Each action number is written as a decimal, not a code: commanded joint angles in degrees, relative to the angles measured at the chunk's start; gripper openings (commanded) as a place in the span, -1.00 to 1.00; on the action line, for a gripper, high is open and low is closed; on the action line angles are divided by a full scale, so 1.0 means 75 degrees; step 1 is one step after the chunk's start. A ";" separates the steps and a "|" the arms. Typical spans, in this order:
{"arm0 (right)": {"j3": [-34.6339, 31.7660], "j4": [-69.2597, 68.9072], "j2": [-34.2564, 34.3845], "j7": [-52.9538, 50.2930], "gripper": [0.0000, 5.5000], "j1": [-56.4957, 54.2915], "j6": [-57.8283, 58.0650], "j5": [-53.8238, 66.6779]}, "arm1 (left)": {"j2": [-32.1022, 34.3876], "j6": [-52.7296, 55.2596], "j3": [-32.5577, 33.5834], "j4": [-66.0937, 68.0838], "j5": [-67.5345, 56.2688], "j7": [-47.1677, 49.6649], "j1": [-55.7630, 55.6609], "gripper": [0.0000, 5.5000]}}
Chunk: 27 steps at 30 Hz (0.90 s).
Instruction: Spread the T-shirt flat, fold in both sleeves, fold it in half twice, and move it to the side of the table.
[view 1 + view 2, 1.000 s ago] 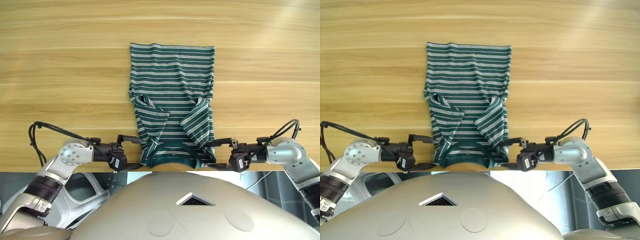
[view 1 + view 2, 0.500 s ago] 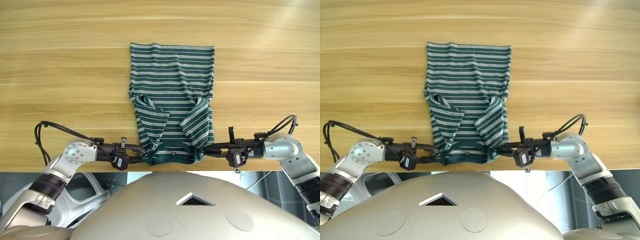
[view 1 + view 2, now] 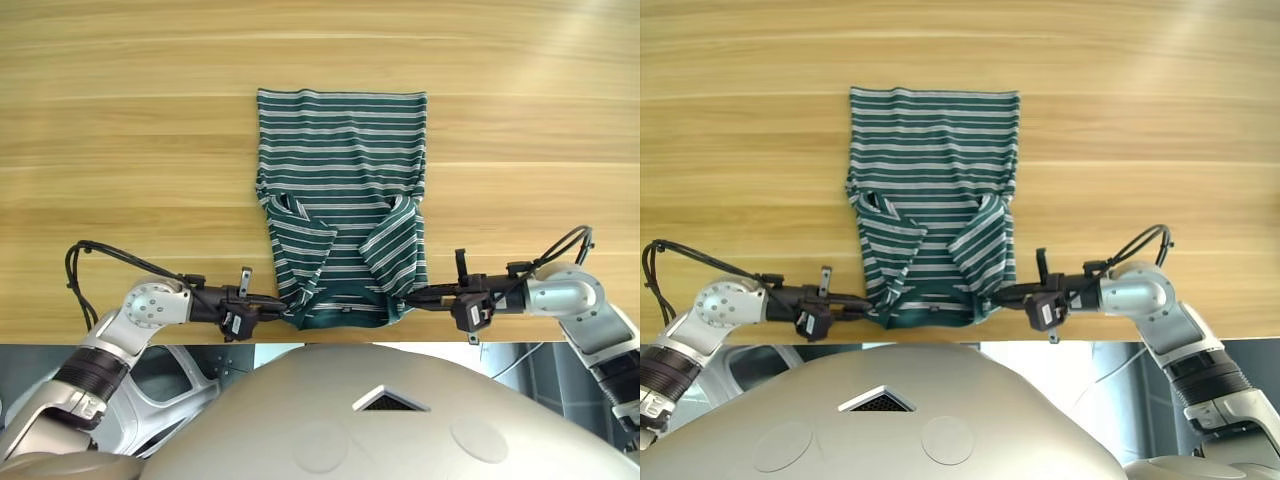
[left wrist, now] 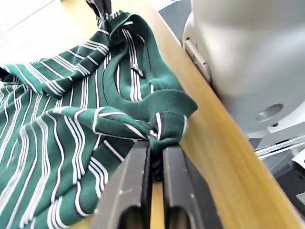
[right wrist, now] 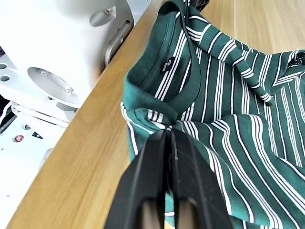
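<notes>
- Since a second ago both hands have swung in from beside the shirt's near corners and shut on the cloth. Over the last half second we see almost no shift.
- Our left hand is clamped tight on a bunched fold at the near left corner of the shirt, just beside the collar.
- Our right hand is likewise closed hard on a pinch of cloth at the near right corner.
- Both hands sit low at the near edge of the worktop, one on each side of the collar.
- We see the shirt lying lengthwise mid-worktop, with its hem far from us and its collar at the near edge. Both sleeves are folded in across the front.
</notes>
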 commanded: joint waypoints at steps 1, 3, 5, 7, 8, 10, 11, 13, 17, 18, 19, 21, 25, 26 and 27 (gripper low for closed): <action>0.0022 -0.0266 -0.0226 0.0187 -1.00 0.0090 -0.0031 0.0235 | 0.0298 -0.0093 0.0038 -0.0337 -0.0319 -0.0164 0.0081 -0.96; 0.0019 -0.0401 -0.0315 0.0279 -1.00 0.0187 -0.0080 0.0403 | 0.0369 -0.0080 0.0076 -0.0498 -0.0439 -0.0185 0.0116 -0.96; -0.0031 -0.0542 -0.0402 0.0360 -1.00 0.0299 -0.0117 0.0571 | 0.0473 -0.0139 0.0114 -0.0666 -0.0654 -0.0234 0.0184 -0.96; -0.0080 -0.0628 -0.0486 0.0407 -1.00 0.0389 -0.0161 0.0710 | 0.0602 -0.0164 0.0174 -0.0880 -0.0879 -0.0263 0.0271 -0.96; -0.0106 -0.0666 -0.0529 0.0424 -1.00 0.0425 -0.0179 0.0776 | 0.0655 -0.0164 0.0221 -0.0952 -0.0962 -0.0262 0.0291 -0.96; -0.0192 -0.0742 -0.0626 0.0469 -1.00 0.0508 -0.0216 0.0926 | 0.0761 -0.0153 0.0331 -0.1070 -0.1085 -0.0248 0.0322 -0.96; -0.0266 -0.0804 -0.0699 0.0472 -1.00 0.0601 -0.0253 0.1008 | 0.0817 -0.0148 0.0391 -0.1126 -0.1118 -0.0236 0.0350 -0.96; -0.0450 -0.0934 -0.0864 0.0448 -1.00 0.0831 -0.0354 0.1188 | 0.0927 -0.0205 0.0517 -0.1176 -0.1111 -0.0200 0.0476 -0.96; -0.0901 -0.1216 -0.1246 0.0422 -1.00 0.1407 -0.0616 0.1580 | 0.1296 -0.0346 0.0949 -0.1392 -0.0962 -0.0001 0.1093 -0.96; -0.1027 -0.1308 -0.1319 0.0398 -1.00 0.1574 -0.0689 0.1636 | 0.1411 -0.0392 0.1061 -0.1494 -0.0942 0.0036 0.1287 -0.96; -0.1116 -0.1377 -0.1356 0.0385 -1.00 0.1685 -0.0741 0.1671 | 0.1491 -0.0420 0.1138 -0.1584 -0.0924 0.0066 0.1424 -0.96; -0.1258 -0.1499 -0.1413 0.0387 -1.00 0.1853 -0.0855 0.1777 | 0.1607 -0.0422 0.1252 -0.1773 -0.0842 0.0124 0.1651 -0.96; -0.1492 -0.1609 -0.1434 0.0390 -1.00 0.1904 -0.0920 0.1913 | 0.1641 -0.0511 0.1331 -0.2061 -0.0687 0.0196 0.1849 -0.96; -0.1545 -0.1616 -0.1437 0.0407 -1.00 0.1860 -0.0915 0.1960 | 0.1639 -0.0489 0.1369 -0.2155 -0.0688 0.0226 0.1798 -0.96; -0.1609 -0.1643 -0.1445 0.0424 -1.00 0.1835 -0.0920 0.2032 | 0.1658 -0.0453 0.1404 -0.2271 -0.0749 0.0241 0.1752 -0.96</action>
